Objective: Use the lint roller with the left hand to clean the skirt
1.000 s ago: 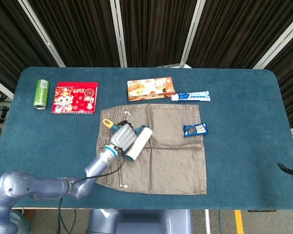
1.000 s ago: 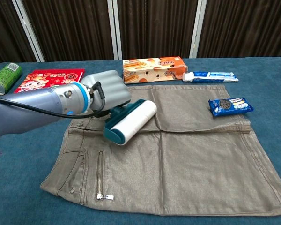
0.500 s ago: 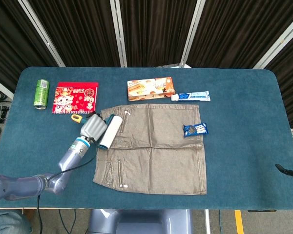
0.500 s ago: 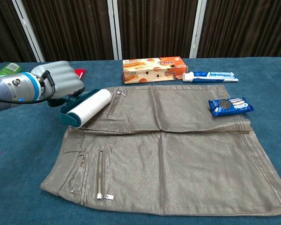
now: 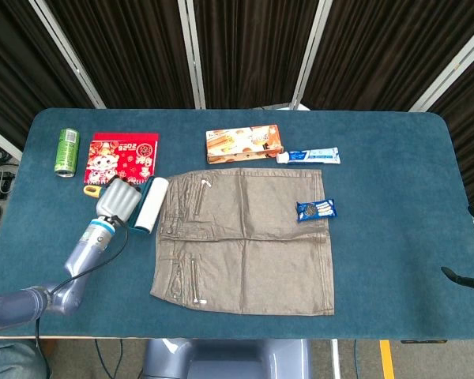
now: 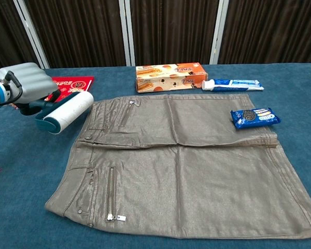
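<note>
A grey-brown skirt [image 5: 249, 237] [image 6: 192, 166] lies flat in the middle of the blue table. My left hand [image 5: 117, 199] [image 6: 27, 87] grips the lint roller [image 5: 149, 205] [image 6: 65, 111], whose white roll and teal frame sit just off the skirt's left edge, over the tablecloth. The roller's yellow handle end [image 5: 90, 189] pokes out behind the hand in the head view. Of my right hand, only a dark sliver [image 5: 466, 276] shows at the table's right edge in the head view.
A green can [image 5: 66, 151] and a red packet [image 5: 122, 158] lie at the back left. A snack box [image 5: 243, 144] and toothpaste tube [image 5: 310, 156] sit behind the skirt. A blue cookie pack [image 5: 316, 210] rests on the skirt's right edge.
My left hand has carried the lint roller leftward, from the skirt's upper left part across its edge and off onto the tablecloth.
</note>
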You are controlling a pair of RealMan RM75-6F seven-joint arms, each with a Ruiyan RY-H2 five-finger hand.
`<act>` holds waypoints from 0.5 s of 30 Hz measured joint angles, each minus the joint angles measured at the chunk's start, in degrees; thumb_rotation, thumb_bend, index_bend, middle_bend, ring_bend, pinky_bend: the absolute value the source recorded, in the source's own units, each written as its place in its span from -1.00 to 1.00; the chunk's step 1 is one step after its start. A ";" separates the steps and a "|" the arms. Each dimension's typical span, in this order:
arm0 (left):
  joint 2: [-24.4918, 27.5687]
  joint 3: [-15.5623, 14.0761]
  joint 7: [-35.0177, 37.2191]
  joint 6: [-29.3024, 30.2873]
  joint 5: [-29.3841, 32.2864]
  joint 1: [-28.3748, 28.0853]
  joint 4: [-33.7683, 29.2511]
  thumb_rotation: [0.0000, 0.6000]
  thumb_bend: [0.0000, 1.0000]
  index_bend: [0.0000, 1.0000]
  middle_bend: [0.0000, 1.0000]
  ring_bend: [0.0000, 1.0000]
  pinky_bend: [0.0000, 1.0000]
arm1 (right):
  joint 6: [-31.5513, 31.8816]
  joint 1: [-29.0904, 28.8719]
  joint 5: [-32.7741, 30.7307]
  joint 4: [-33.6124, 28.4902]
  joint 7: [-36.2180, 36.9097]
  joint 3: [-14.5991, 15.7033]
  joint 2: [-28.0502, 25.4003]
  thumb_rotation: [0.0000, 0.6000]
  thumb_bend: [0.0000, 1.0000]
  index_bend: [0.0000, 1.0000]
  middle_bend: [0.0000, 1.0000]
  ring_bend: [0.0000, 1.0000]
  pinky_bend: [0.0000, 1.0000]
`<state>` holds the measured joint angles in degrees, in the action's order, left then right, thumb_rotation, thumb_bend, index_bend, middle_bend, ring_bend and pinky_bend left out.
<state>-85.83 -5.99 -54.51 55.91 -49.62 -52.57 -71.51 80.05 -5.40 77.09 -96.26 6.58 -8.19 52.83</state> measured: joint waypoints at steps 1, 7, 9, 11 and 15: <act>-0.14 -0.08 0.81 -0.36 -0.21 0.60 0.68 1.00 0.59 0.15 -0.11 -0.22 -0.08 | 0.04 0.01 0.09 -0.08 -0.12 0.06 0.01 1.00 -1.00 -1.00 -1.00 -1.00 -1.00; -2.55 0.07 3.96 -1.90 -1.25 3.01 5.12 1.00 -0.72 -0.18 -0.49 -0.53 -0.35 | 0.19 0.00 0.40 -0.40 -0.98 0.29 0.10 1.00 -1.00 -1.00 -1.00 -1.00 -1.00; -3.22 0.34 5.02 -2.13 -1.82 3.59 6.19 1.00 -0.99 -0.33 -0.70 -0.75 -0.56 | 0.26 0.01 0.47 -0.54 -1.34 0.37 0.18 1.00 -1.00 -1.00 -1.00 -1.00 -1.00; -3.41 0.83 6.37 -2.68 -1.98 4.16 6.46 1.00 -1.00 -0.47 -0.81 -0.85 -0.67 | 0.33 0.03 0.56 -0.76 -1.63 0.45 0.21 1.00 -1.00 -1.00 -1.00 -1.00 -1.00; -2.51 2.02 8.61 -3.17 -2.04 4.98 5.42 1.00 -1.00 -0.56 -0.90 -0.92 -0.72 | 0.57 0.09 0.82 -1.11 -1.90 0.55 0.21 1.00 -1.00 -1.00 -1.00 -1.00 -1.00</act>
<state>-88.34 -3.97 -45.90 52.73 -51.66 -47.60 -66.09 80.63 -5.31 77.90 -97.36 4.68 -7.64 53.04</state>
